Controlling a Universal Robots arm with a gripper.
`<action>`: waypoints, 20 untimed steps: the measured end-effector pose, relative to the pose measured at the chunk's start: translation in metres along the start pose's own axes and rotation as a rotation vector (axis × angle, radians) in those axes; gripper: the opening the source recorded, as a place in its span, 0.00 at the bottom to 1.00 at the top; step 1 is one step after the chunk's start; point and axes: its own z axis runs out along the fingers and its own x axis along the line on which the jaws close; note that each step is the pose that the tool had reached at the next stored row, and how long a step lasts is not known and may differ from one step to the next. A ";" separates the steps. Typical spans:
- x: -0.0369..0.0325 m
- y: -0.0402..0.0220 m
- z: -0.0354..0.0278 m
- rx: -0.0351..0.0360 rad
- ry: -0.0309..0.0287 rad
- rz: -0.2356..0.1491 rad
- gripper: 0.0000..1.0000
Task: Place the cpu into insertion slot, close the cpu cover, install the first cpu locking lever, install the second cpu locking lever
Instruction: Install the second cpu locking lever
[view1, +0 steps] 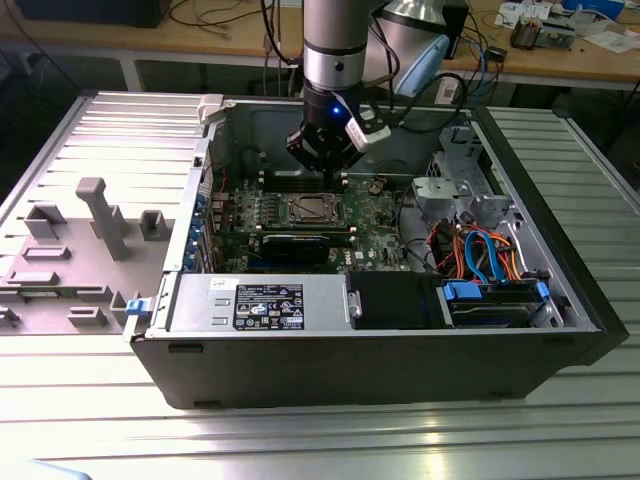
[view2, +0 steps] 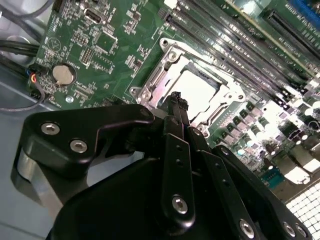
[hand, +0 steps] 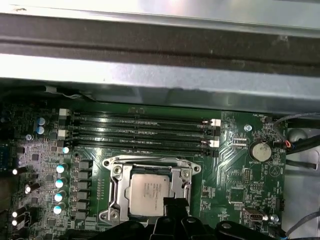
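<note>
One open computer case is laid on its side on a ribbed metal table, and one robot arm is lowered into it from above. The tool is held just above the green motherboard, at the edge of the insertion slot. In the second wrist view its black fingers are seen pressed together, with nothing visible between them.

One cpu is seated in the insertion slot, its dull silver top facing up. One cpu cover is lowered flat around it, so that the chip shows through the square cut-out. In the exterior view the socket is found near the middle of the board, just below the tool. Whether the locking levers are latched cannot be told.

Four long memory slots are counted in the first wrist view, running side by side just beyond the socket, between it and the case wall. One round coin battery is set on the board beside them. A row of small cylindrical capacitors is lined up on the socket's other side.

In the exterior view, one black graphics card lies on the near side of the socket, one labelled power supply sits at the near edge, and a bundle of coloured cables is gathered at the exterior view's right. A grey fixture tray rests on the table at the exterior view's left.
</note>
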 end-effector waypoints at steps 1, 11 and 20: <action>0.0001 -0.0020 0.0001 0.0002 0.0001 0.000 0.11; 0.0007 -0.0126 0.0011 0.0110 0.0297 -0.001 0.11; 0.0003 -0.0130 -0.0101 0.0109 0.0318 -0.001 0.11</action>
